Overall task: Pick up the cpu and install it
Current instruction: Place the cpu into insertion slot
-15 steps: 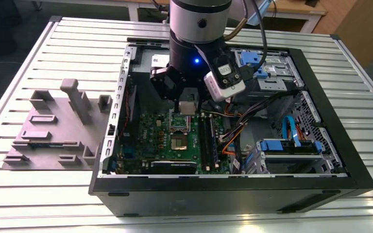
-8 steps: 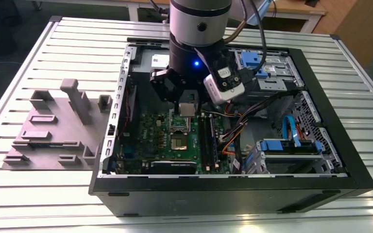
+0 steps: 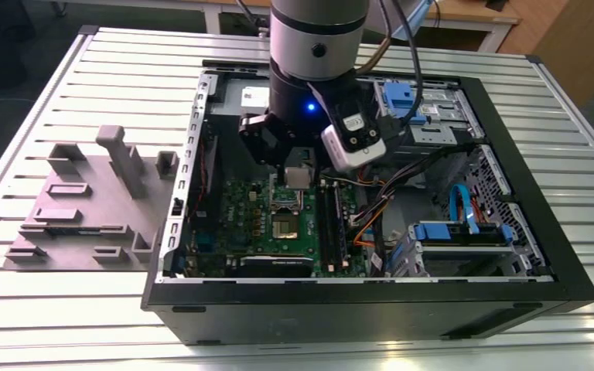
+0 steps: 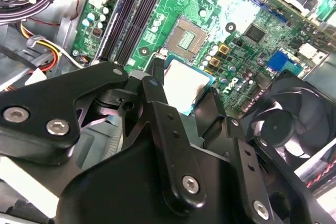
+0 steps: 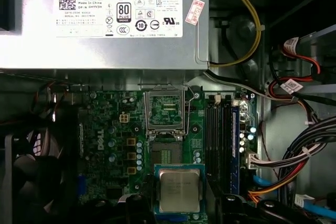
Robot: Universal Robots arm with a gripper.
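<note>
My gripper [image 3: 297,171] hangs inside the open computer case [image 3: 380,305], shut on the cpu [image 3: 297,177], a small silvery square chip. In both wrist views the cpu [image 5: 179,190] [image 4: 185,83] sits between the black fingers [image 4: 156,85], held flat a little above the green motherboard [image 5: 105,129]. The socket [image 5: 167,153] lies just beyond the chip with its metal frame [image 5: 165,109] swung open. In the second wrist view the bare socket [image 4: 188,36] shows past the chip's edge.
The grey power supply [image 5: 105,19] fills the case's far side. Black memory sticks [image 5: 220,129] stand beside the socket, with cable bundles [image 5: 294,166] beyond them. A black fan [image 4: 286,124] sits close to the gripper. A grey fixture [image 3: 80,209] lies on the slatted table at the exterior view's left.
</note>
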